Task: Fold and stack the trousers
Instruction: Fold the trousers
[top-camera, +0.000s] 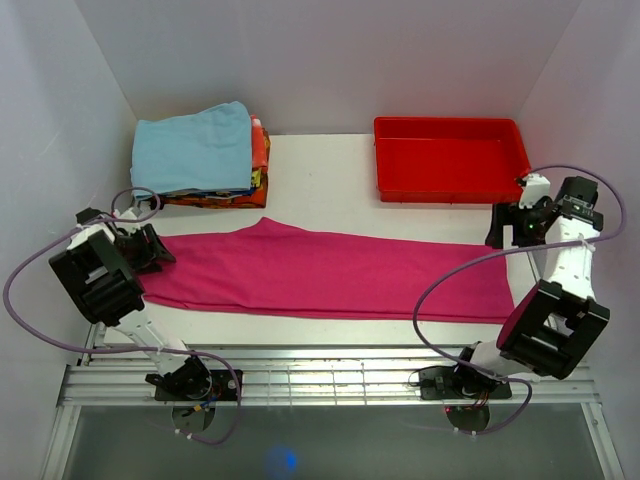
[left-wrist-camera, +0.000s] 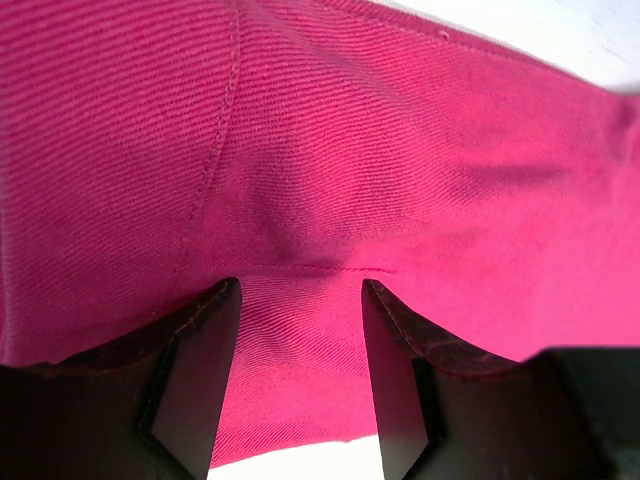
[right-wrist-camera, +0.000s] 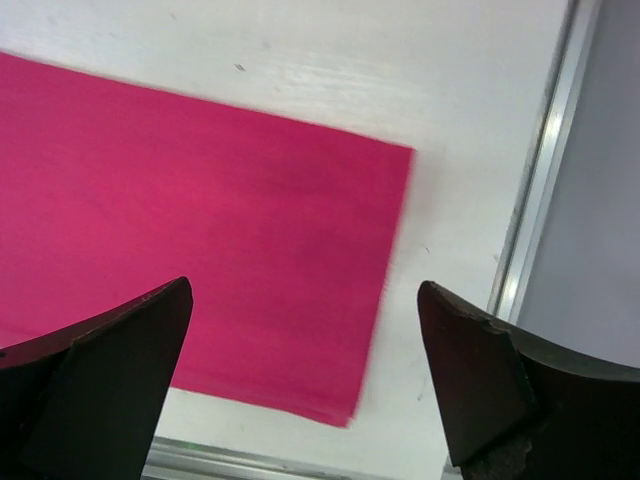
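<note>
Lengthwise across the white desk (top-camera: 330, 165) lies a magenta-pink pair of long soft cloth trousers (top-camera: 330, 275); the left gripper (left-wrist-camera: 300, 300), jaws apart, presses its waist end, while the right gripper (right-wrist-camera: 305, 288) hangs spread wide above the hems.

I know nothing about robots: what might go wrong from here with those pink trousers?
The left claw is low over the trousers with jaws apart; closing there may pinch only the top layer, leaving the fold lopsided. The right claw hangs open, half over the trousers, half over bare table; it might catch just the edge and lose it. The red tray stands close beside that claw and could get bumped.
</note>
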